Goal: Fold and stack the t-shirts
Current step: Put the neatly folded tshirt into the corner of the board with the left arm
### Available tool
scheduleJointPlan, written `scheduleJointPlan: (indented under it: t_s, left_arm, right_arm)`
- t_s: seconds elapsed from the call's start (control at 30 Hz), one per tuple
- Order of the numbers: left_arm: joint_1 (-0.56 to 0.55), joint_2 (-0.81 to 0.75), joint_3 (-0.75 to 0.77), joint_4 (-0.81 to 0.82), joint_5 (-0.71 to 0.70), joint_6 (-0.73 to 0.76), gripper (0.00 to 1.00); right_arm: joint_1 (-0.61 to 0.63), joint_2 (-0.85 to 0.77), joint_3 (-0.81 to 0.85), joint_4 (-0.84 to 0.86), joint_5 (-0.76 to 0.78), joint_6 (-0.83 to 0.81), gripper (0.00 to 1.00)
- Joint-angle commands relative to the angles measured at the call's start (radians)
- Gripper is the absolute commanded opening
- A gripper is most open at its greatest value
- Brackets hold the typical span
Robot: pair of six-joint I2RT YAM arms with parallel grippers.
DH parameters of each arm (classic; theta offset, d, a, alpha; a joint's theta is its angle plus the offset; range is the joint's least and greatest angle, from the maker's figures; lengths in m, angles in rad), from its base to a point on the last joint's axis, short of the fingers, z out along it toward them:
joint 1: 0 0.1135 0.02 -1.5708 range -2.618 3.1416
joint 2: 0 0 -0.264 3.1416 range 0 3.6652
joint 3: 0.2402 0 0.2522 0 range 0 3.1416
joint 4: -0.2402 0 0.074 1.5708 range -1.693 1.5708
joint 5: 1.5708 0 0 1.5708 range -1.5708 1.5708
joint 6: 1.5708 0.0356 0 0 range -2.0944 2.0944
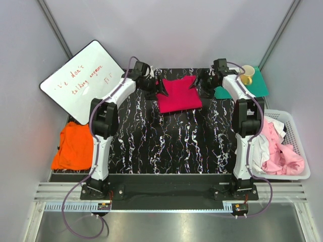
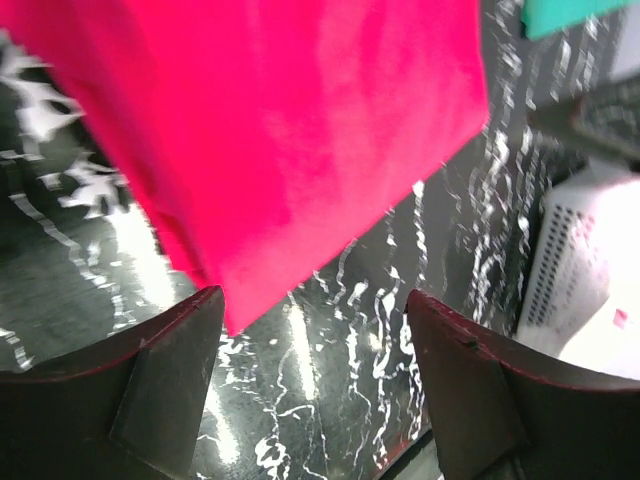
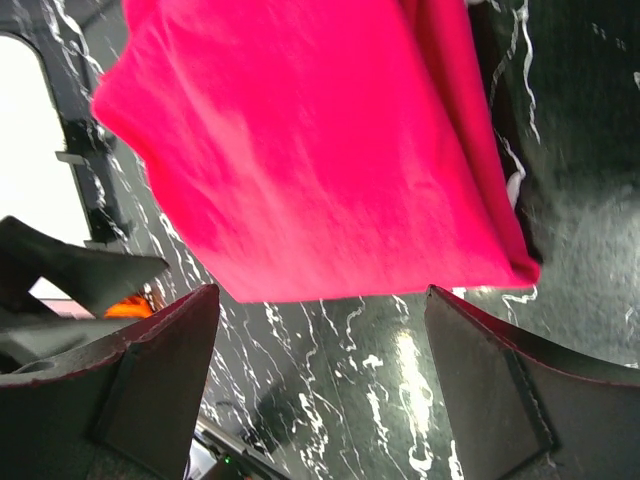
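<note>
The magenta-red t-shirt [image 1: 178,94] lies folded into a rectangle at the far middle of the black marbled table [image 1: 171,143]. It fills the top of the left wrist view [image 2: 290,130] and the right wrist view [image 3: 320,150]. My left gripper [image 1: 161,91] is open and empty at its left edge. My right gripper [image 1: 194,83] is open and empty at its right edge. The orange t-shirt [image 1: 73,146] lies at the table's left edge. Pale pink [image 1: 282,154] and white [image 1: 260,146] shirts are heaped in the basket.
A white basket [image 1: 298,131] stands at the right. A whiteboard [image 1: 83,80] leans at the far left. A green mat [image 1: 252,85] with a yellow cup [image 1: 247,73] lies at the far right.
</note>
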Motion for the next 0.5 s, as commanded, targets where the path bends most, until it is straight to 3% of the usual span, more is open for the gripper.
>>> scheduleJointPlan:
  t_s: [0.0,0.1,0.27,0.37,0.4,0.47]
  left_arm:
    - [0.015,0.020,0.025,0.005,-0.116,-0.041,0.77]
    - [0.015,0.026,0.017,-0.004,-0.168,-0.039,0.77]
    - [0.019,0.116,0.090,-0.034,-0.112,-0.036,0.80]
    - [0.018,0.130,0.094,-0.038,-0.131,-0.019,0.89]
    - [0.018,0.125,0.091,-0.043,-0.147,-0.015,0.97]
    - [0.018,0.127,0.101,-0.049,-0.170,-0.007,0.99]
  right_arm:
    - [-0.005,-0.067,-0.044,0.027,0.021,-0.024,0.91]
    - [-0.003,-0.070,-0.065,0.025,0.010,-0.029,0.91]
    - [-0.003,-0.067,-0.105,0.012,0.022,-0.043,0.93]
    - [-0.005,-0.078,-0.125,-0.001,0.033,-0.061,0.94]
    - [-0.003,-0.085,-0.131,-0.005,0.045,-0.073,0.94]
    - [-0.002,-0.091,-0.138,-0.020,0.062,-0.090,0.94]
